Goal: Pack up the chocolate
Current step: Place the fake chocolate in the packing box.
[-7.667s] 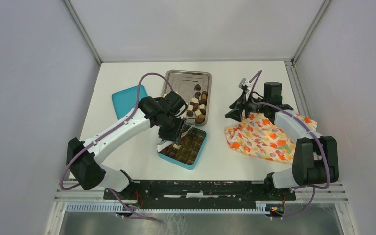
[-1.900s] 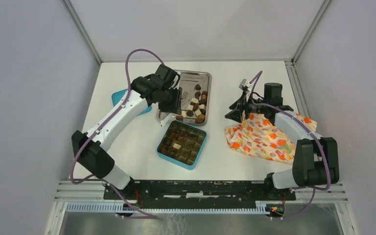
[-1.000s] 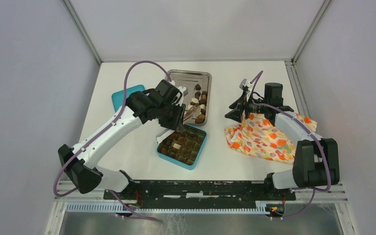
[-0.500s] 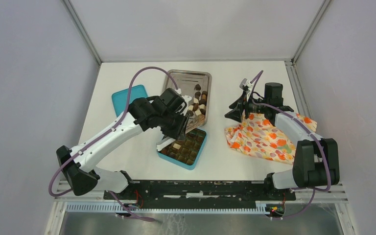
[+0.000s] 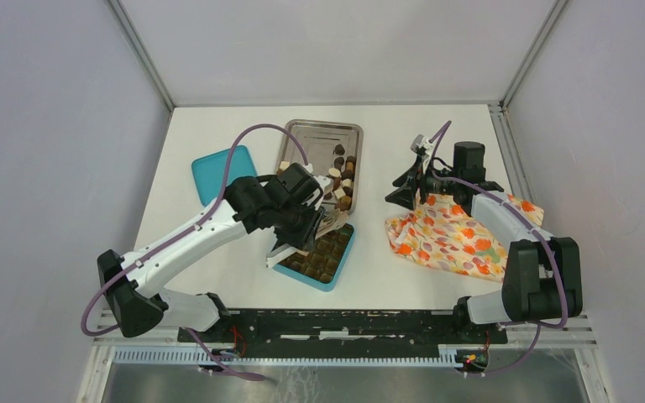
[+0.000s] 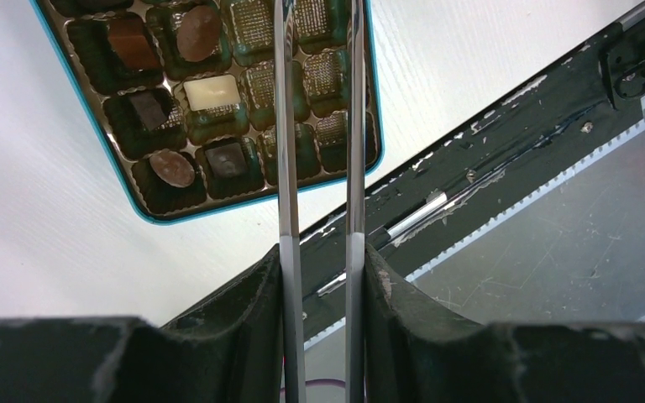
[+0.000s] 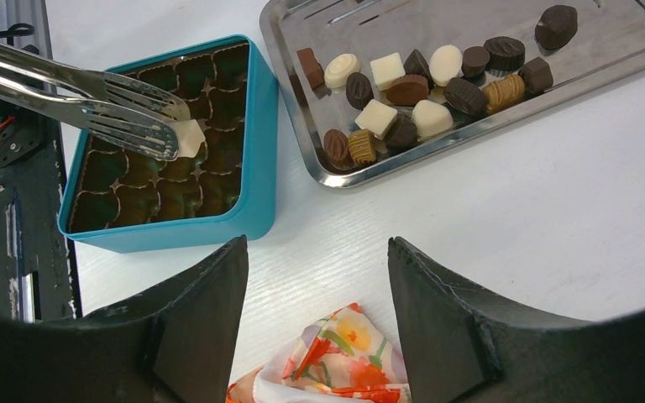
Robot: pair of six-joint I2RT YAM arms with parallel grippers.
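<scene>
- Left gripper [image 6: 321, 269]: jaws part-closed, clamped on the handles of the metal tongs [image 7: 130, 130]. It holds no chocolate directly.
- Tongs tips pinch 1 white piece [image 7: 189, 136] over the inner cells of the teal box [image 7: 256, 143]. Can't tell whether it touches a cell floor, so it isn't counted as placed.
- Right gripper [image 5: 403, 195]: jaws wide apart with nothing between them, parked at the far edge of the floral cloth [image 5: 449, 235], well apart from the box.
- Done: the left wrist view shows 6 box cells filled with a mix of dark, mid-brown and 1 white. The cells next to them, under the tongs, are empty.
- Left: most of the chocolate [image 7: 409, 88], roughly 18 pieces, sits in the steel tray [image 7: 437, 25], bunched at the end nearest the box.
- The flat teal lid [image 5: 218, 172] lies on the table left of the tray, not on the box.
- Judgement: early-to-mid progress. Most pieces are unpacked, and closing the box likely comes after that. Can't say whether the cloth has a role.
</scene>
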